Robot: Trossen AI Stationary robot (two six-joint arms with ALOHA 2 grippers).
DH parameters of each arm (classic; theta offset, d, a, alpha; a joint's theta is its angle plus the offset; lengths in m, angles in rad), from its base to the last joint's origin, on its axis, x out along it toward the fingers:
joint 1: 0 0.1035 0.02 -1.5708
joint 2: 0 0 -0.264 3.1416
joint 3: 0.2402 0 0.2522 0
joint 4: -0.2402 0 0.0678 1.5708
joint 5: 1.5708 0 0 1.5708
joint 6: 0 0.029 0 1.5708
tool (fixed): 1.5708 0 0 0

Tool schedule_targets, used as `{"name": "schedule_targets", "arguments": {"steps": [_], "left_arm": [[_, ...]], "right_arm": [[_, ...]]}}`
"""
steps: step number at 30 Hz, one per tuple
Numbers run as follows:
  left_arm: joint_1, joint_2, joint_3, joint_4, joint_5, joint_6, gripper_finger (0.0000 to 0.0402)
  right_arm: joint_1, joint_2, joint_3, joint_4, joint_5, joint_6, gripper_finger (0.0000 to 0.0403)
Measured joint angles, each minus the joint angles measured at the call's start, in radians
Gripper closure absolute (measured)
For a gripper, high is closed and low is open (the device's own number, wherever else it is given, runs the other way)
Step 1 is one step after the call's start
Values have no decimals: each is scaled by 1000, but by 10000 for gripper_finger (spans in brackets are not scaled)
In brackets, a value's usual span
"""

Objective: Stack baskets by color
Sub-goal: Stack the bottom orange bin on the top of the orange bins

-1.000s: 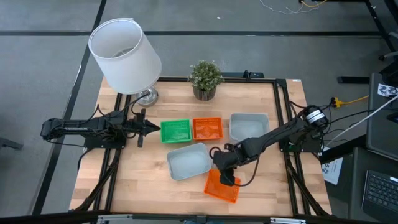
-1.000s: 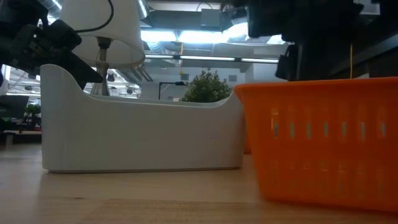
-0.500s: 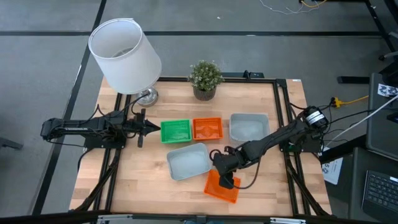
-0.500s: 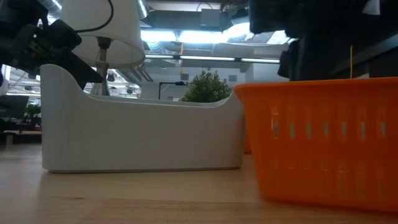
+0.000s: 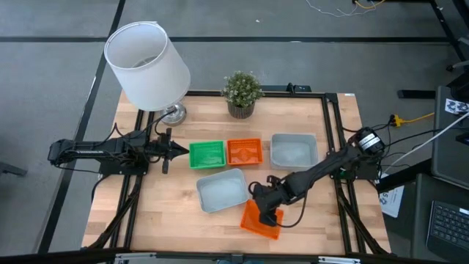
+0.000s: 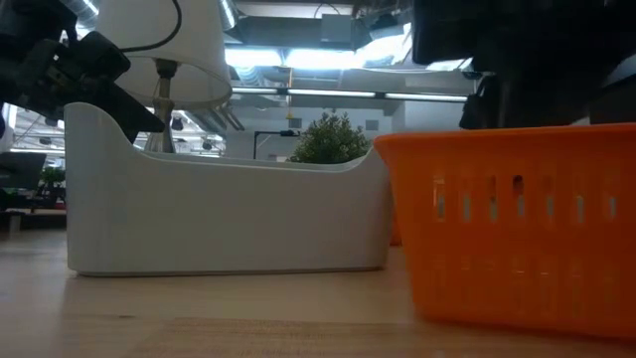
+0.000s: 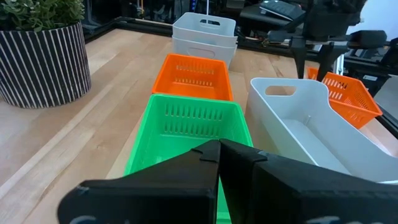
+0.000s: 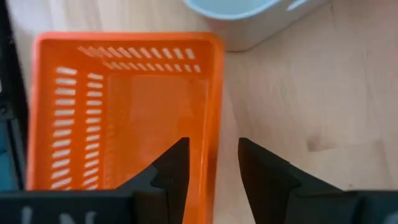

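Note:
An orange basket (image 5: 258, 224) sits on its base near the table's front edge, beside a grey basket (image 5: 222, 189). My right gripper (image 5: 268, 215) hangs open over it. In the right wrist view one finger (image 8: 176, 163) stands inside the basket and the other (image 8: 258, 165) outside, astride one long wall (image 8: 214, 118) with a gap on either side. Farther back a green basket (image 5: 207, 154), an orange basket (image 5: 244, 152) and a grey basket (image 5: 294, 149) stand in a row. My left gripper (image 5: 173, 149) waits shut, left of the green one.
A lamp with a white shade (image 5: 146, 66) stands at the far left and a potted plant (image 5: 241, 93) at the far middle. Bare wood lies left of the near grey basket and right of the near orange one.
My right gripper has gone toward the table's near edge and sunk a little over the near orange basket. One finger now shows inside the basket, through the slots in the low view. The baskets have stayed where they were.

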Motion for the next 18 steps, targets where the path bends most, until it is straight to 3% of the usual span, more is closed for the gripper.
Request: {"name": "schedule_targets", "arguments": {"steps": [10,13,16,18], "left_arm": [[0,0,0,1,0,0,401],[0,0,0,1,0,0,401],[0,0,0,1,0,0,401],[0,0,0,1,0,0,401]], "right_arm": [[0,80,0,4,-11,25,271],[0,81,0,4,-16,45,309],[0,62,0,-9,-24,33,381],[0,40,9,-35,-42,24,392]]}}
